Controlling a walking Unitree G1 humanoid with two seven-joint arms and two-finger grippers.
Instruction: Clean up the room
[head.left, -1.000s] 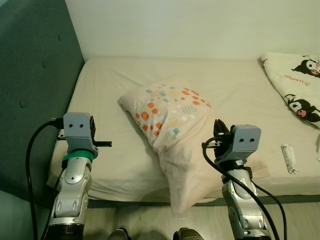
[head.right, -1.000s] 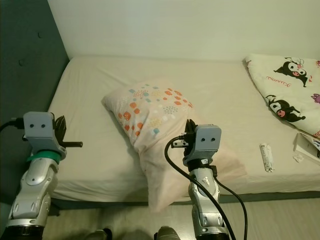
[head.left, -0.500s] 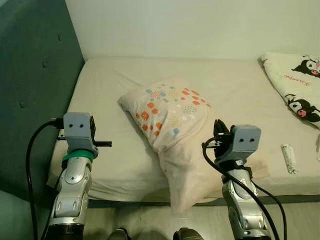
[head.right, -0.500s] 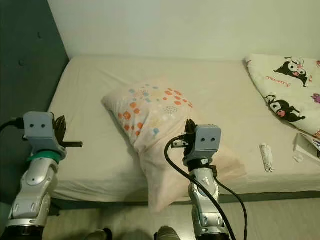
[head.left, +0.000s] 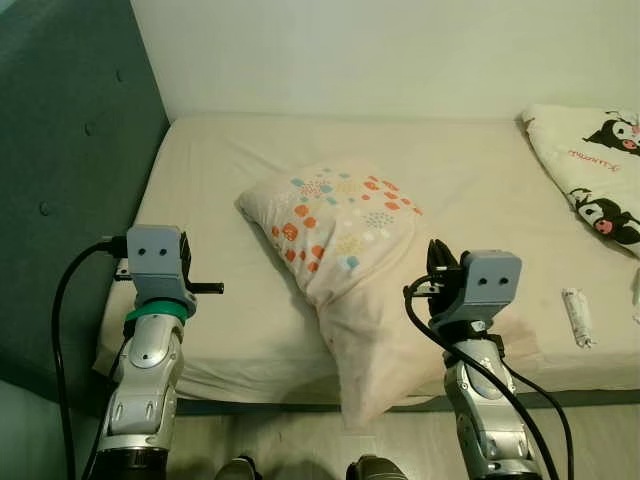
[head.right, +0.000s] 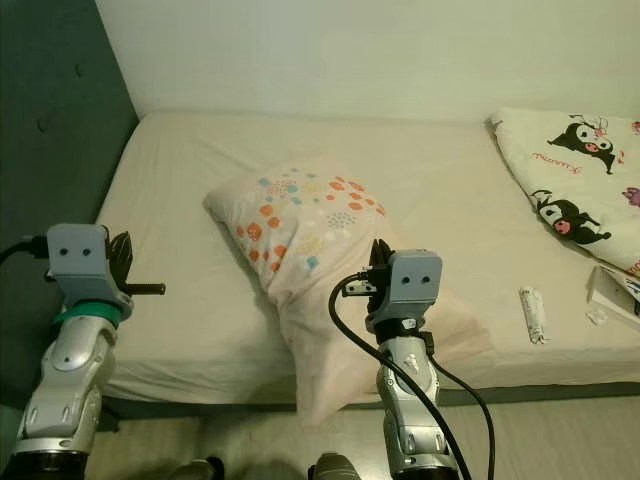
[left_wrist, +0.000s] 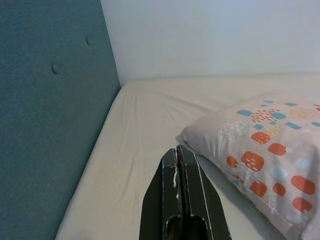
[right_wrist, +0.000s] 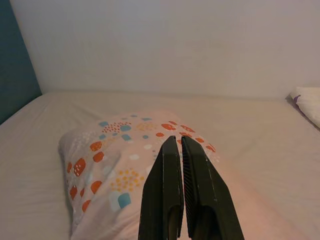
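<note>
Pillow (head.left: 345, 240) overhangs bed (head.left: 230, 180); wrist views show both end effectors (left_wrist: 177, 152) (right_wrist: 179, 142) clenched, apparently empty.

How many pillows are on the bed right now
1. The patterned pillow lies near the middle of the bed, its lower end hanging over the front edge. A cartoon-print blanket on the right could hide another.

The soft pale pink pillow (head.left: 345, 250) carries orange, blue and yellow dotted patches. The bed's cream fabric sheet (head.left: 240, 170) is plain. The padded teal headboard (head.left: 70, 150) is buttoned. The white folded blanket (head.left: 590, 170) shows black cartoon characters with pink lettering.
</note>
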